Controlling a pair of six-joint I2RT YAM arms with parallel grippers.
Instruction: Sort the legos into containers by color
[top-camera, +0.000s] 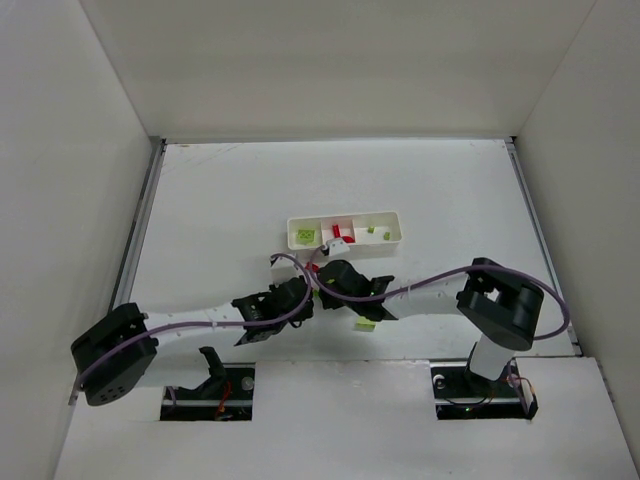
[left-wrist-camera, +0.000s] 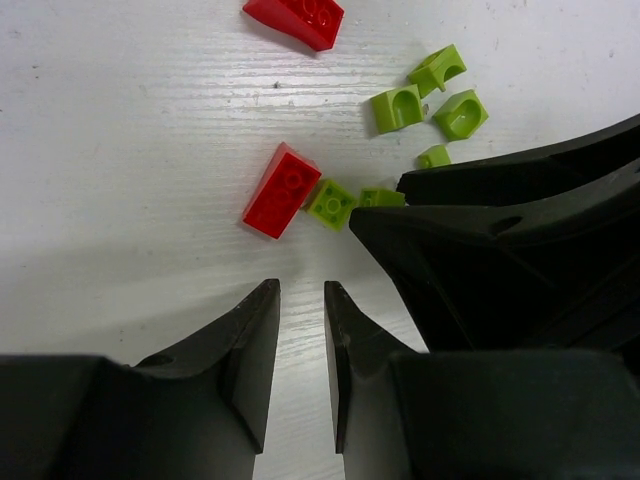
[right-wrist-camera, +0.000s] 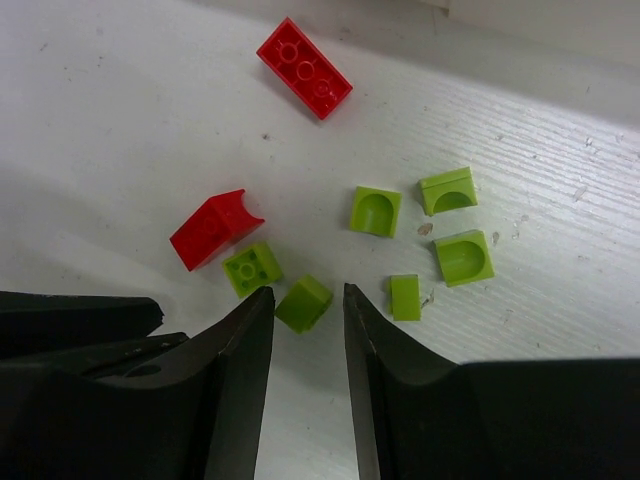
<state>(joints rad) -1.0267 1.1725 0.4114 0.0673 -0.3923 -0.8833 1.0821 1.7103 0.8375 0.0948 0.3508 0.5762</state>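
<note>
Both hands are reaching down together over the loose legos lying on the tabletop just on the near side of the white tray; the right hand is standing open, its fingertips flanking a lime green brick without clamping it; a short red brick is lying just left of it. The left hand is gripping nothing, its jaws parted by only a narrow gap; the tray's left compartment is holding green pieces, the middle one red pieces, the right one green bits.
</note>
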